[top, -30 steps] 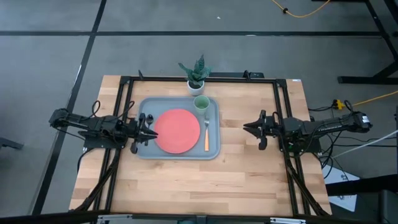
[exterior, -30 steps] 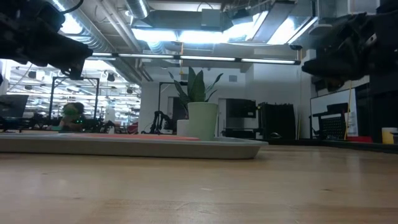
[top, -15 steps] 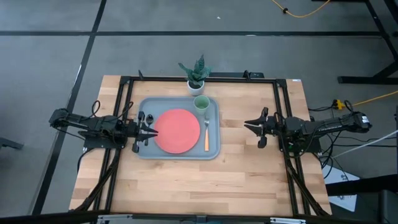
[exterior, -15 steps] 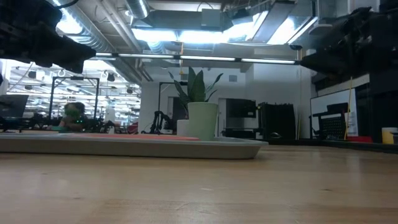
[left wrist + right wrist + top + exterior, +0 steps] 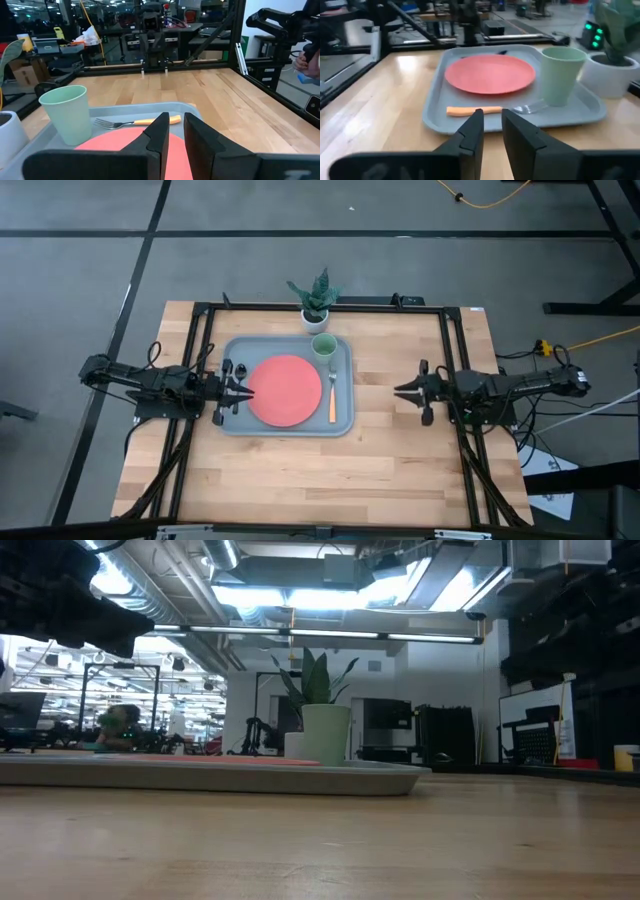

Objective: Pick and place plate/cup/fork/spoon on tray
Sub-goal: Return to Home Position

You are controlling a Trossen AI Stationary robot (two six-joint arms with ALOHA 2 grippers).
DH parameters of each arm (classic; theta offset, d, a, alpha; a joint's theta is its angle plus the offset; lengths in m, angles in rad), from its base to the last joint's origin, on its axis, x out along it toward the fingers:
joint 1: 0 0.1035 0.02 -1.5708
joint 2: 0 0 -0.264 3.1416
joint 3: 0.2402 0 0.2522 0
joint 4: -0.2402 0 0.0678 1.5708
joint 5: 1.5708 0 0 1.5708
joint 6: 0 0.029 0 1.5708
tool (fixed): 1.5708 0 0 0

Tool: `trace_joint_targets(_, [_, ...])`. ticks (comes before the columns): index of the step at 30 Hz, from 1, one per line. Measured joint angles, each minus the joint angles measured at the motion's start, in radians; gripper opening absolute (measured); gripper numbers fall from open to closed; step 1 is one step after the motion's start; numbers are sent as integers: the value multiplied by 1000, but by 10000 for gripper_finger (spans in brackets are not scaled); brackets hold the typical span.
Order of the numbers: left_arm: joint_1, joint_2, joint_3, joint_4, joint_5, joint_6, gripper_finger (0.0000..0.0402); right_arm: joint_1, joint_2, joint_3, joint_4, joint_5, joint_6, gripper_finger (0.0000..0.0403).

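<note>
Tray (image 5: 345,420) holds plate (image 5: 285,390), cup (image 5: 323,346), fork (image 5: 332,394) and spoon (image 5: 228,370), so task looks done. Left gripper (image 5: 240,391) over tray's left edge, right gripper (image 5: 406,391) beside tray; both slightly parted, empty.

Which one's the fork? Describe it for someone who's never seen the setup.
Find the blue-grey tray on the wooden table. The fork lies on it along the right-hand rim, between the coral plate and that rim, below the mint cup. Its slim orange handle and silver tines distinguish it.
</note>
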Motion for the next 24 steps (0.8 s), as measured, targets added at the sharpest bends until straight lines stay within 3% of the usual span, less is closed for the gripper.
trace_joint_targets(7, [0, 0, 0, 0, 0, 0, 51, 0, -121, -2, -9, -89, -75, 74])
trace_joint_targets(11, [0, 0, 0, -1, 0, 0, 51, 0, -224, -2, -26, -194, -103, 74])
trace_joint_targets(24, [0, 0, 0, -1, 0, -1, 51, 3, -227, -2, -30, -200, 1, 74])
